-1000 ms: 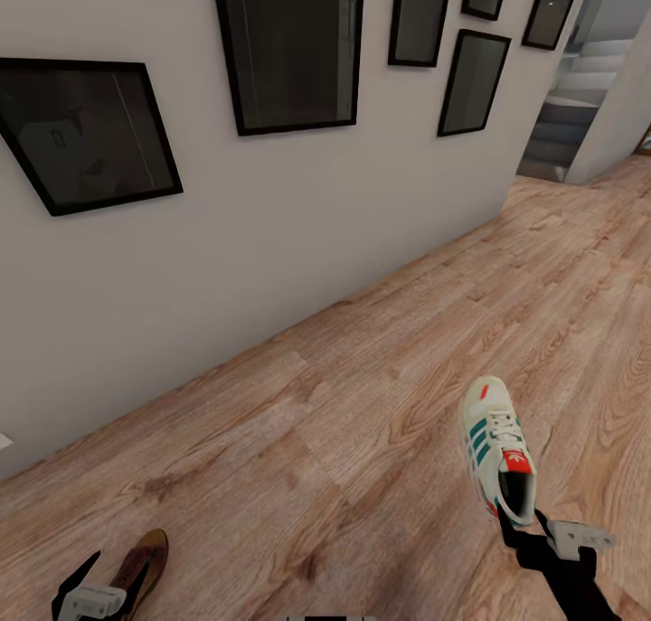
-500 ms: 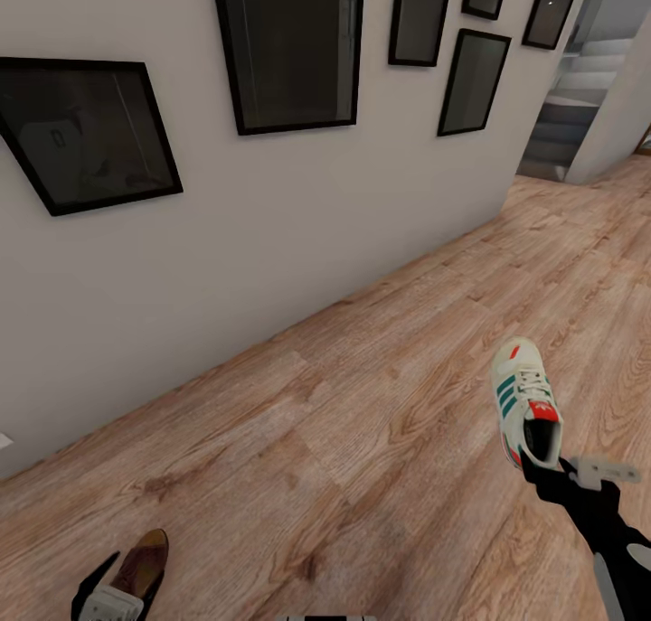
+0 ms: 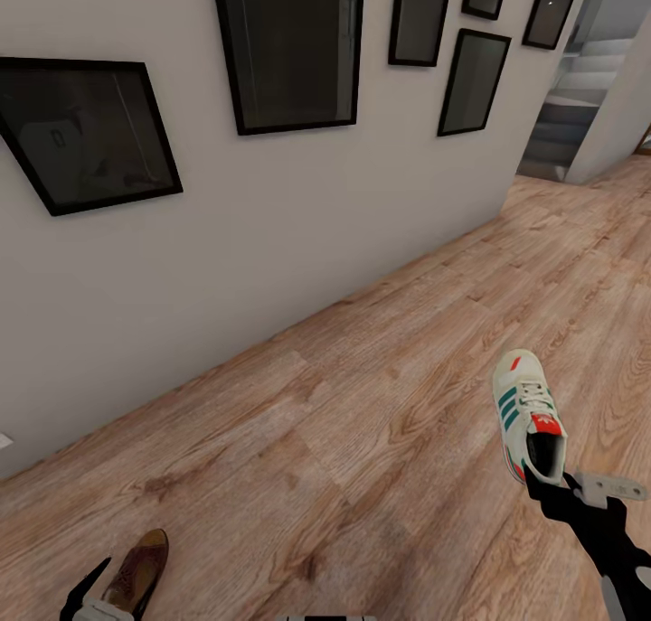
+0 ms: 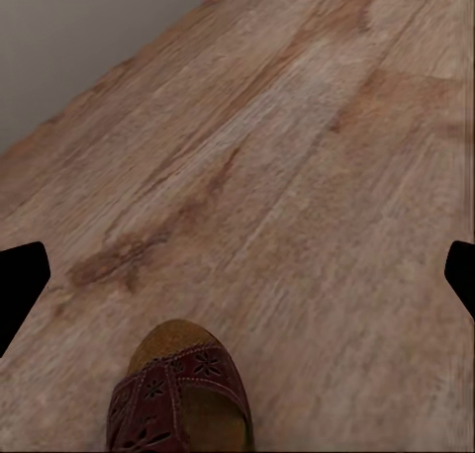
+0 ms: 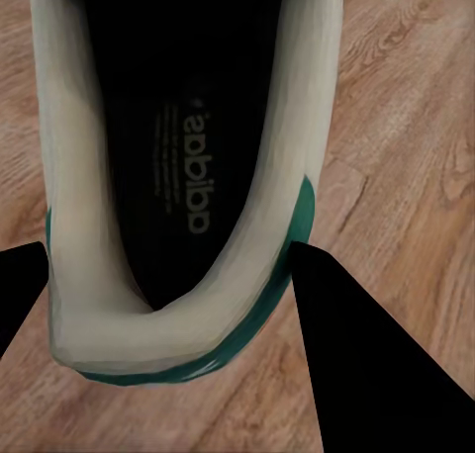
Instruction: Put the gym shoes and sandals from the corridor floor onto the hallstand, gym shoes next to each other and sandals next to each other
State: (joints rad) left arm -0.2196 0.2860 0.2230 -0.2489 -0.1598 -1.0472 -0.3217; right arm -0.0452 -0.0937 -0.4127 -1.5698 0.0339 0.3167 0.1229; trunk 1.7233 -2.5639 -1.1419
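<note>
The right end effector [image 3: 547, 487] is gripping a gym shoe [image 3: 530, 416] by its heel, at the near right of the head view. The shoe is pointing away from the robot toward the far side, its green stripes and red tongue label facing up. In the right wrist view, the dark fingers [image 5: 371, 354] are sitting on either side of the shoe's heel rim [image 5: 178, 319], clenched on it, with the dark insole visible inside. Whether the sole is touching the floor [image 3: 380, 404] or hanging above it is not clear.

The left end effector [image 3: 90, 594] is sitting at the near left edge of the head view, right at the heel end of a sandal [image 3: 136, 567]. In the left wrist view, its two fingertips [image 4: 20, 285] are standing far apart, released, and the sandal [image 4: 183, 394] is lying between them with its patterned maroon strap and tan footbed showing. The toe is pointing along the wood planks toward the wall [image 3: 271, 214].

Dark framed pictures [image 3: 289, 47] are hanging on that pale wall, and stairs [image 3: 570, 106] are showing at the far right.
</note>
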